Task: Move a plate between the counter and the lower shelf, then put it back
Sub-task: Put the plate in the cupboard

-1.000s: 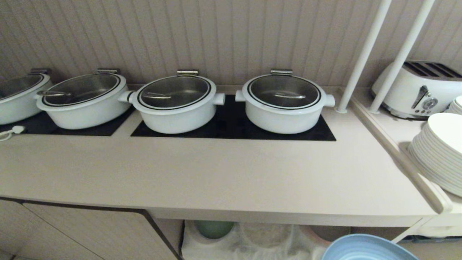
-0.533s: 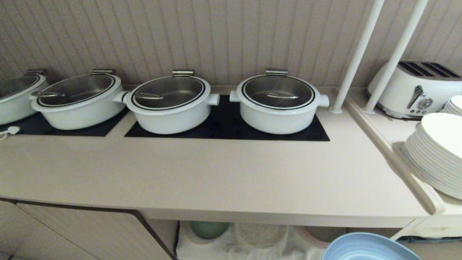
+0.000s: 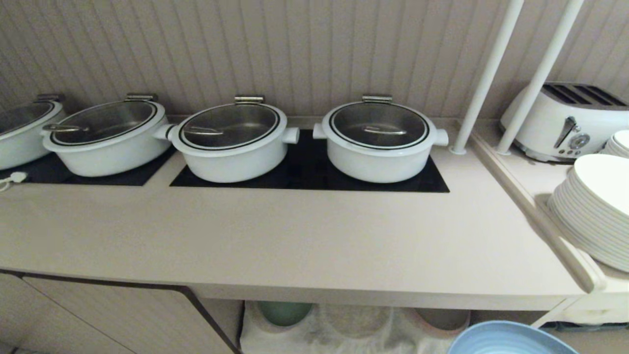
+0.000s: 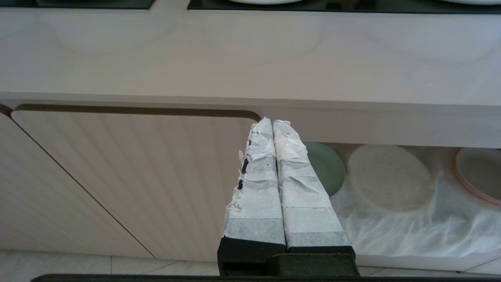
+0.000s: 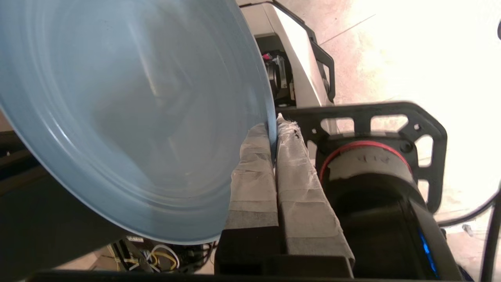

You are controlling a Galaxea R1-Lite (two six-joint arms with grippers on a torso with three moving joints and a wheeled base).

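Right wrist view gives me the plate [image 5: 129, 117], light blue, its rim pinched between my right gripper's [image 5: 274, 129] taped fingers [image 5: 254, 176]. From the head, it peeks in low at near right, below the counter's [image 3: 314, 246] front edge, beside the lower shelf [image 3: 354, 324]. My left gripper [image 4: 273, 127] hangs pressed together before the cabinet door [image 4: 129, 180].

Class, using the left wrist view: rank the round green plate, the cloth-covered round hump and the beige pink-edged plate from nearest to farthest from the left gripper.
1. Round green plate, right beside the left gripper.
2. Cloth-covered round hump, middle of the lower shelf.
3. Beige pink-edged plate, far end of the shelf.
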